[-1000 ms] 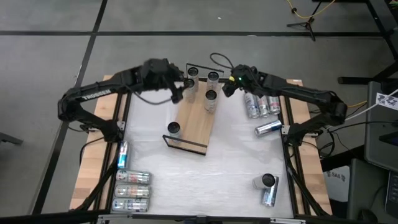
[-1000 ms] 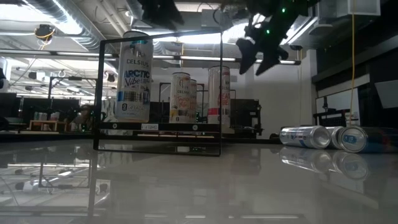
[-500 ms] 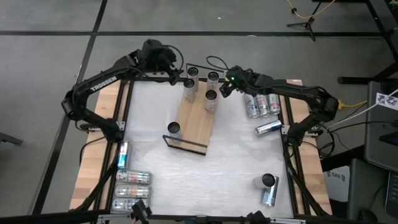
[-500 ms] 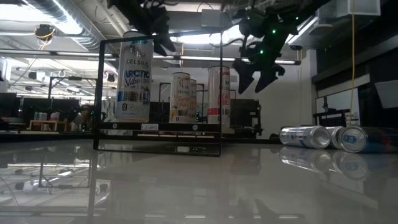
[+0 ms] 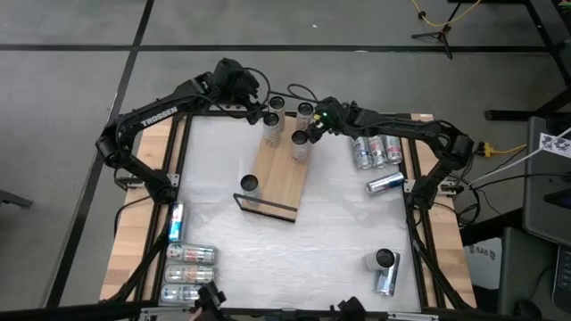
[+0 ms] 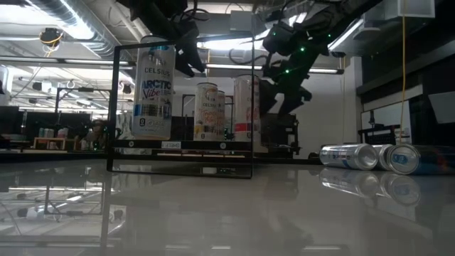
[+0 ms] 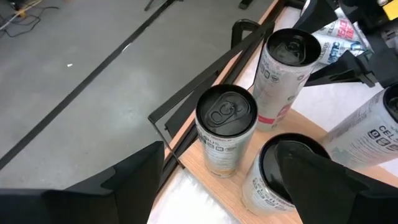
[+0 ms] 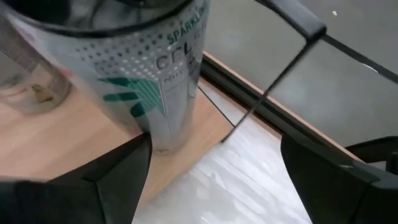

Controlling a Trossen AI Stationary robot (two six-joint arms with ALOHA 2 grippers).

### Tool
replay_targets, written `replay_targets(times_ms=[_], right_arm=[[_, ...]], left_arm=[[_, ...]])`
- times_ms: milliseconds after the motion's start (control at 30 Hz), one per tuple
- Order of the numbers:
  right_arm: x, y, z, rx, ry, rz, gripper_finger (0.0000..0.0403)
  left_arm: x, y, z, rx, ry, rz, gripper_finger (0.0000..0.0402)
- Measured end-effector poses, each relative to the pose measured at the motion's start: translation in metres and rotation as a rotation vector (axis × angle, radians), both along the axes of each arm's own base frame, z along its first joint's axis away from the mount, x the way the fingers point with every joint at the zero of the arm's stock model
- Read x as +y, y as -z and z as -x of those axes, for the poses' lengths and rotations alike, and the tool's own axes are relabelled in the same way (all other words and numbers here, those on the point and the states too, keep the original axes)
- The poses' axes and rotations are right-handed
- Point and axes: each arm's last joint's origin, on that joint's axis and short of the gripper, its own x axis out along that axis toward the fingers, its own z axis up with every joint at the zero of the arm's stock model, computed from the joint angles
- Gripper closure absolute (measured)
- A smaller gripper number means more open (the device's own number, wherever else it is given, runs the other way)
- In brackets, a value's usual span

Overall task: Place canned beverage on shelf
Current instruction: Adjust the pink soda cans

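Observation:
The shelf [image 5: 284, 169], a light-wood board with black wire rails, lies on the table. Three cans [image 5: 277, 104] [image 5: 306, 111] [image 5: 272, 120] stand upright on their bases at its far end. Another can [image 5: 301, 141] stands nearer the middle and one [image 5: 249, 185] at the near end. My left gripper [image 5: 257, 96] is open and empty above the far-end cans [image 7: 227, 127]. My right gripper [image 5: 314, 125] is open and empty, close beside the far right can [image 8: 146, 68]. That can stands ahead of its fingers, by the rail [image 8: 273, 68].
Three loose cans [image 5: 375, 150] lie at the table's far right, with one more [image 5: 385, 184] below them. Two cans [image 5: 384, 267] are at the near right. Several cans [image 5: 187, 272] lie along the left side of the white table top. The near rail [image 6: 181, 110] stands in front in the low view.
My left gripper has gone toward the table's far edge and now stands over the far-end cans. My right gripper has gone down and toward the table's left, up to the far right can. The shelf can nearer the middle has shifted slightly left; the other cans have stayed in place.

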Motion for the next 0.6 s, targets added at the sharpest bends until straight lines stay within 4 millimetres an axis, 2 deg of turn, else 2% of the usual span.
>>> replay_targets(times_ms=[600], right_arm=[[-0.0008,-0.0019,-0.0014,-0.022,0.001,0.013,0.0050]], left_arm=[[-0.0007,0.0000,-0.0005,0.000,0.002,0.000,0.0096]])
